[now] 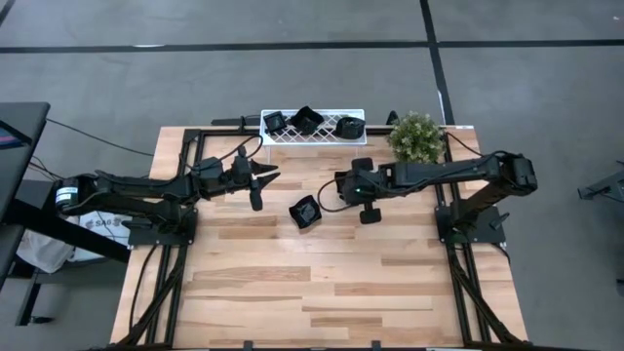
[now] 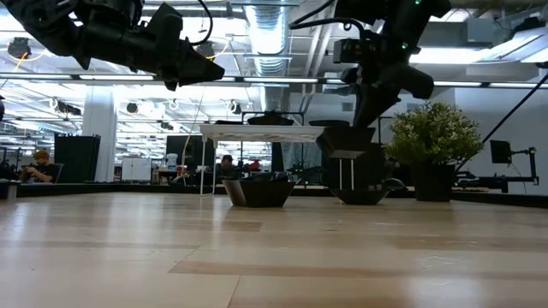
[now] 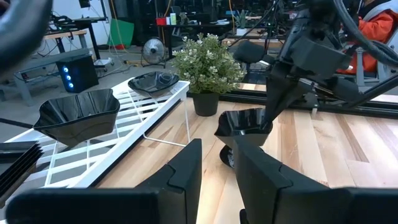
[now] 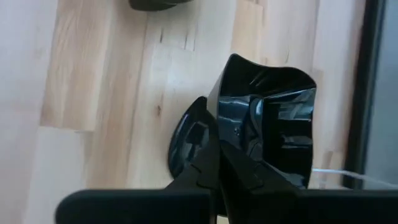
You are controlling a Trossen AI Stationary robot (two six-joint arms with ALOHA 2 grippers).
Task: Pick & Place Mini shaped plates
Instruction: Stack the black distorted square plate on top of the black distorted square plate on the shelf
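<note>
The pale wooden plank tabletop (image 1: 322, 283) is bare across its whole near half; everything crowds the far edge. There a white lattice rack (image 1: 314, 136) stands at the middle of that edge, carrying three small black dishes (image 1: 307, 121), with a small potted green plant (image 1: 416, 136) just beside it towards the far right corner.

The right gripper (image 4: 217, 149) hangs above the table between rack and centre, its fingers clamped tight on the rim of a deep black angular-rimmed dish (image 4: 273, 134), which it holds clear of the wood. Below it a round black dish (image 1: 370, 213) sits on the tabletop, and another deep black dish (image 1: 306, 212) rests near the centre, apart from both arms.

The left gripper (image 3: 217, 165) hovers left of the rack's near edge, fingers (image 3: 186, 168) parted a little and holding nothing, pointing across at the held dish.
</note>
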